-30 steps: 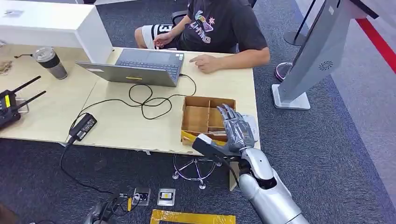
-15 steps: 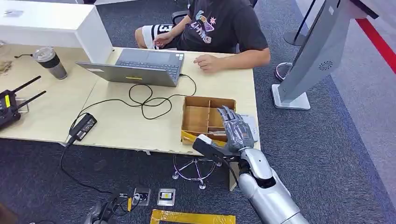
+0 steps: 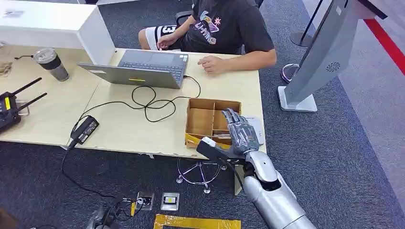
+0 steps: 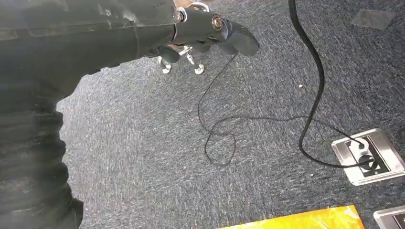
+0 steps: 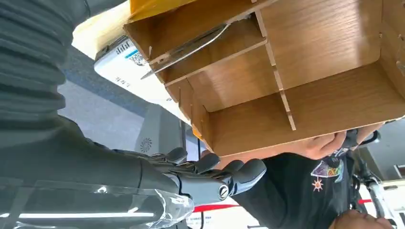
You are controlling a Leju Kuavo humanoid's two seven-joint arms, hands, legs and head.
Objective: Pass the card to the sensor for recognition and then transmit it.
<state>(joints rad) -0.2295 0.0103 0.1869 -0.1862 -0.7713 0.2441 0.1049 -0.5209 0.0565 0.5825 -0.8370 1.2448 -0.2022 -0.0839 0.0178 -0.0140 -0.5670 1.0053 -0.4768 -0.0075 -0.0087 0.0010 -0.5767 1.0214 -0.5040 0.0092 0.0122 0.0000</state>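
One thin, flat card (image 5: 184, 47) is lying tilted in a compartment of the wooden box (image 3: 206, 120) on the table (image 3: 124, 124). Hovering over the box, the right hand (image 3: 241, 135) is holding nothing, fingers spread; the left hand (image 4: 210, 28) is open too.

All rel. to wooden box (image 3: 212, 119) on desk: 1 box w/ several compartments; 1 laptop (image 3: 145, 67) behind it; 1 tumbler (image 3: 51, 63) far left; 1 power brick (image 3: 85, 129) left; 1 person (image 3: 224, 28) behind; 2 floor sockets (image 3: 157, 201) below-left.
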